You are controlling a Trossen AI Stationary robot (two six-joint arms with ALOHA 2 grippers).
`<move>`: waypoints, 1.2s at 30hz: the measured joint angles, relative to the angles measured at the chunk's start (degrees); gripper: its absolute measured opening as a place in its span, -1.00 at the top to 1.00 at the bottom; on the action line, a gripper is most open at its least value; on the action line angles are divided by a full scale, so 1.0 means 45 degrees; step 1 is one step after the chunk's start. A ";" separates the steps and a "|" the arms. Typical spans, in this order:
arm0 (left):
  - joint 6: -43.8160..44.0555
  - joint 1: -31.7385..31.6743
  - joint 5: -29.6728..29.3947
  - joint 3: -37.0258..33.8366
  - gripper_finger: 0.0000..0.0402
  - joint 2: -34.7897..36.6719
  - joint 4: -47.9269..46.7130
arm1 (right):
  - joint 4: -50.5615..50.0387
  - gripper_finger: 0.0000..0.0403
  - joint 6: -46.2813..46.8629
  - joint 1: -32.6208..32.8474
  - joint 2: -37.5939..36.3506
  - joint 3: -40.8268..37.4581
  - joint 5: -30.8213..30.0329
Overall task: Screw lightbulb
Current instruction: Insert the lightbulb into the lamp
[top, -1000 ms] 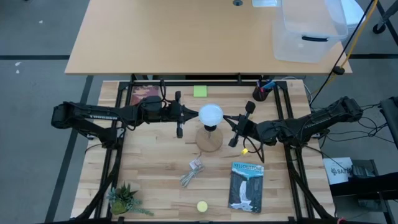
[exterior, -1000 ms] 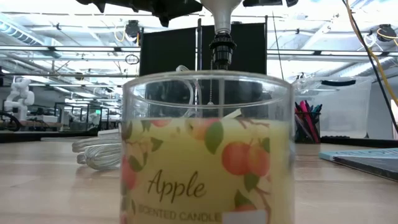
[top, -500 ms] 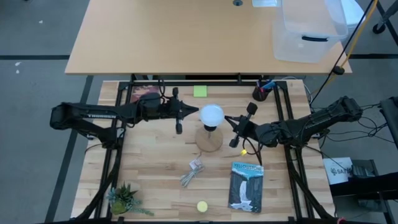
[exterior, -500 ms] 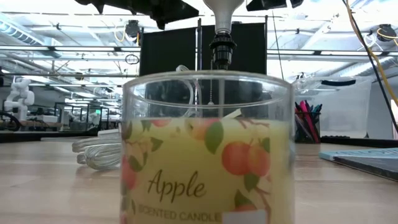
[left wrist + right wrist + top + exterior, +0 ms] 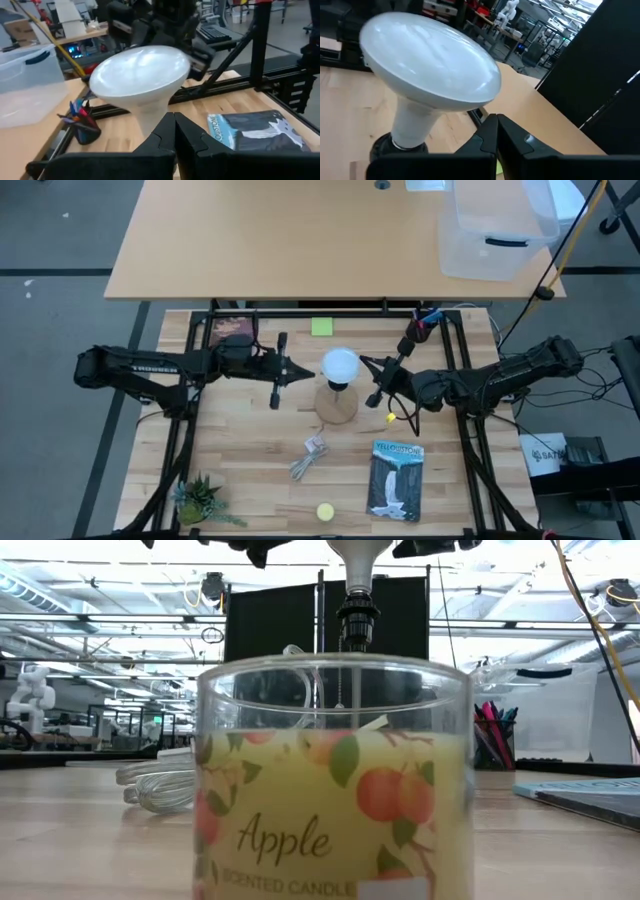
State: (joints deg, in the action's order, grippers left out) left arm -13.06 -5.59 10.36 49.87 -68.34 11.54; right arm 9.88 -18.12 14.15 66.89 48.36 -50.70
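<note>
The lightbulb (image 5: 340, 365), with a white dome and a pale tapered neck (image 5: 352, 560), stands upright with its screw end in the black socket (image 5: 352, 620) of the round wooden base (image 5: 337, 406). My left gripper (image 5: 303, 372) is shut and empty, level with the dome and a short way off on its left side. In the left wrist view (image 5: 174, 120) the bulb (image 5: 140, 80) shows ahead of the fingertips. My right gripper (image 5: 364, 364) is shut and empty, close beside the dome's right side. In the right wrist view (image 5: 496, 120) the bulb (image 5: 430, 65) shows ahead of the fingertips.
A glass candle jar (image 5: 330, 780) stands near the front edge (image 5: 325, 511), with a coiled white cable (image 5: 310, 457) and a book (image 5: 396, 478) behind it. A small yellow tag hangs on the cable of my right arm. A pen cup (image 5: 420, 328) and a green note (image 5: 321, 327) are at the back.
My left gripper has drawn back from the bulb toward the table's left edge. My right gripper has shifted slightly toward the far edge, staying close to the dome. The bulb has stayed upright in the socket.
</note>
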 joint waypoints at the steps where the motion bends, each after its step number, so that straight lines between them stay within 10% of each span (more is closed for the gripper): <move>1: -0.0080 0.0027 0.0002 0.0000 1.00 -0.0005 0.0024 | 0.0115 1.00 -0.0122 -0.0016 0.0000 0.0000 0.0000; 36: 0.0214 -0.0615 -0.0164 0.0000 1.00 -0.0905 0.1583 | 0.0111 1.00 0.0158 0.0228 0.0000 0.0000 0.0340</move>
State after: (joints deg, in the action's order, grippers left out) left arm -12.09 -8.36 9.63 49.87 -72.41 18.67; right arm 10.38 -17.41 15.17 66.89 48.36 -49.17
